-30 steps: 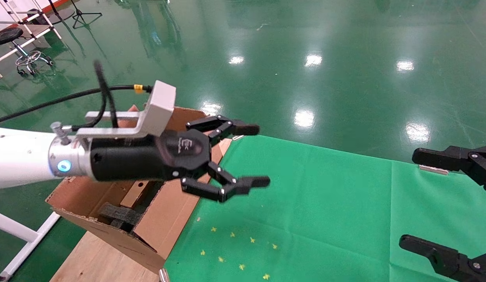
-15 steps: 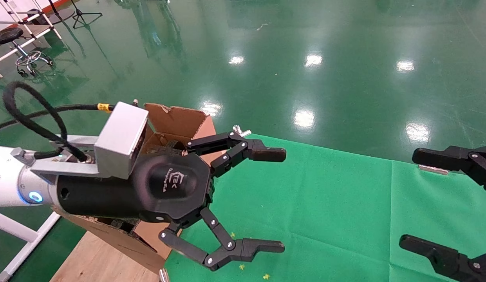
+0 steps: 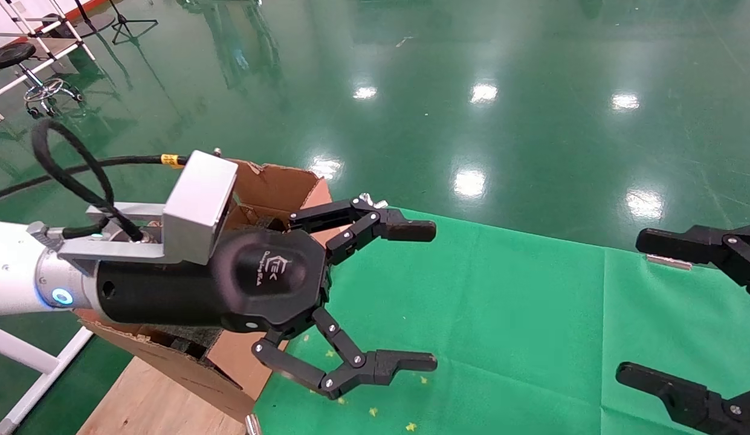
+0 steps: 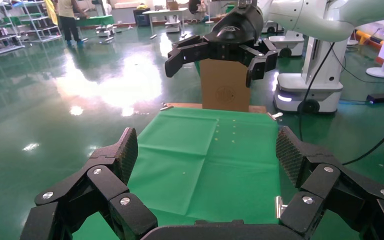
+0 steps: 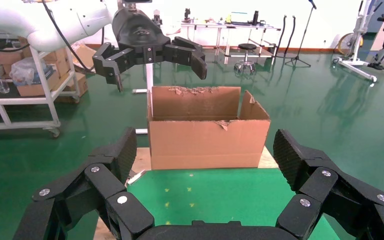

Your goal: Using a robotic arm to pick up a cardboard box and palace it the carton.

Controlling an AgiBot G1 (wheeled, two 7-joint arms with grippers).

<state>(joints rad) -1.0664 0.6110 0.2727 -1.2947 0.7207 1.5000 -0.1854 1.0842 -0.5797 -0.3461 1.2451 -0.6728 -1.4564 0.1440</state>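
My left robotic arm (image 3: 18,284) reaches out from the left. Its gripper (image 3: 420,296) is open wide and empty, held in the air over the edge of the green cloth beside the carton (image 3: 278,181). The tan carton, with torn flaps, stands at the table's left end, mostly behind the arm. The right wrist view shows the carton (image 5: 205,135) whole, with the left gripper (image 5: 150,47) above it. The small reddish-brown cardboard box is hidden or out of view. My right gripper (image 3: 643,308) is open and empty at the right edge.
A green cloth (image 3: 501,302) covers the table. The carton rests on a wooden board (image 3: 151,399). In the left wrist view, another upright tan box (image 4: 225,85) stands past the table's far end, behind the right gripper (image 4: 217,47). A stool and racks stand far left.
The left gripper has shifted a little sideways and up, rolled, and its jaws stayed wide open. The right gripper has not moved.
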